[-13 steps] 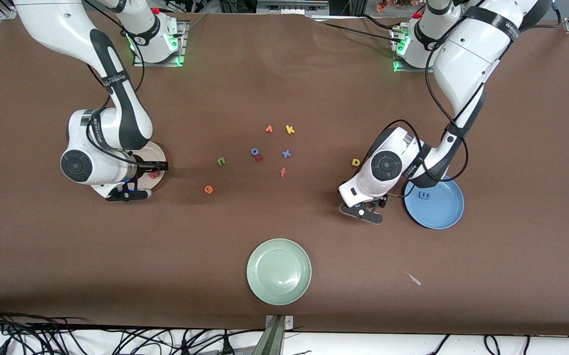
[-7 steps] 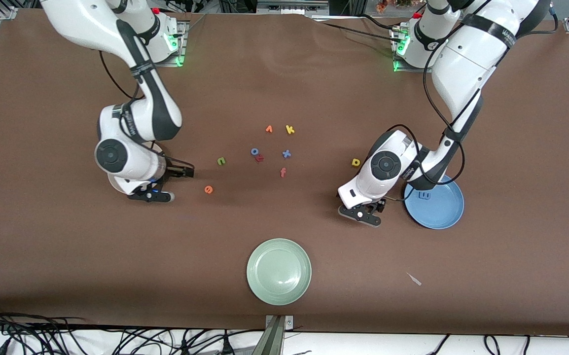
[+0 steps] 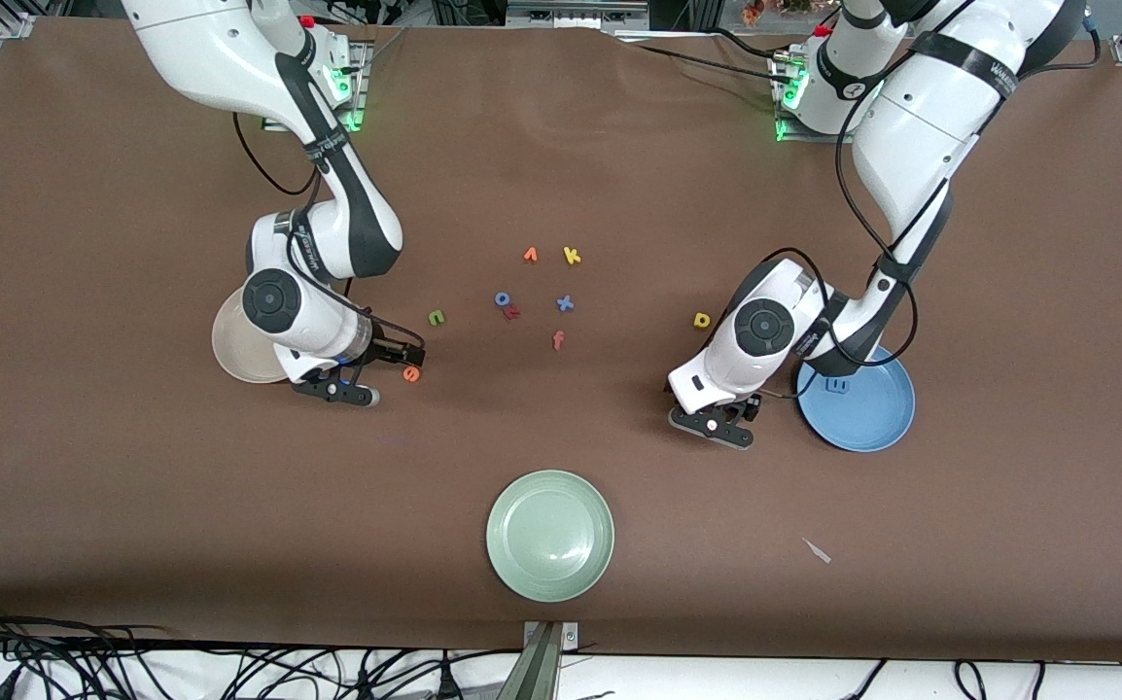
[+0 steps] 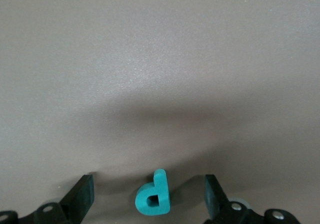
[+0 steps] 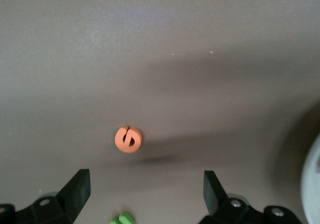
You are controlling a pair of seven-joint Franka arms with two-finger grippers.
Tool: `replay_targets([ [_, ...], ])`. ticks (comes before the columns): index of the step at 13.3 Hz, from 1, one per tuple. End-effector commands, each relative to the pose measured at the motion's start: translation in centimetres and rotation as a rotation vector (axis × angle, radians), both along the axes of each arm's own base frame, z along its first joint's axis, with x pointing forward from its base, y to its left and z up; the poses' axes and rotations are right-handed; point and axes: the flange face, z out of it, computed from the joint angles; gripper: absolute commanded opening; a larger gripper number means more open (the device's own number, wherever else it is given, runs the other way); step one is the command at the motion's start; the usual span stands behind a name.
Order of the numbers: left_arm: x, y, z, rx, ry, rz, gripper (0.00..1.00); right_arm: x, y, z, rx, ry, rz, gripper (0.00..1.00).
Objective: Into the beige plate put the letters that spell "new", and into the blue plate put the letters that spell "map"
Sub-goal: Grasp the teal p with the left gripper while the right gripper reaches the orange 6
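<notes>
My left gripper is open and low over the table, its fingers standing either side of the teal "p" without touching it. The hand hides that letter in the front view. Beside it is the blue plate with the periwinkle "m" in it. The yellow "a" lies farther from the camera. My right gripper is open over the table next to the orange "e". The green "n" lies close by. The arm covers part of the beige plate.
A cluster of other letters lies mid-table: an orange "v"-like one, yellow "k", blue "o", a red letter, blue "x", salmon "f". A pale green plate sits near the camera's edge, and a white scrap lies toward the left arm's end.
My right arm has swung from over the beige plate toward the middle of the table and now stands by the orange "e". The left hand has barely shifted.
</notes>
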Motion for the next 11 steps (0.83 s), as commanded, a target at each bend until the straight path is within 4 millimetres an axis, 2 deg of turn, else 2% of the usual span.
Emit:
replay_targets([
  [1, 0.4, 2.0, -0.2, 0.016, -0.004, 0.006, 0.81, 1.1, 1.4, -1.0, 0.008, -0.027, -0.024, 1.0],
  [2, 0.3, 1.8, -0.2, 0.016, -0.001, 0.007, 0.67, 1.3, 1.8, -1.2, 0.006, -0.029, -0.034, 1.0],
  [3, 0.3, 1.8, -0.2, 0.016, -0.001, 0.011, 0.63, 1.5, 2.4, -1.3, 0.006, -0.033, -0.031, 1.0],
  [4, 0.3, 1.8, -0.1, 0.014, -0.003, 0.015, 0.53, 1.7, 2.8, -1.8, 0.004, -0.033, -0.033, 1.0],
  [6, 0.3, 1.7, 0.1, 0.011, 0.0, 0.018, 0.26, 2.1, 3.0, -1.8, 0.006, -0.039, -0.033, 1.0],
  [7, 0.1, 1.7, -0.1, 0.021, 0.014, 0.018, 0.18, 2.0, 3.1, -2.0, 0.004, -0.037, -0.032, 1.0],
  [11, 0.3, 1.6, 0.6, 0.022, 0.015, 0.022, 0.17, 1.8, 2.9, -2.9, -0.003, -0.024, -0.029, 0.99],
])
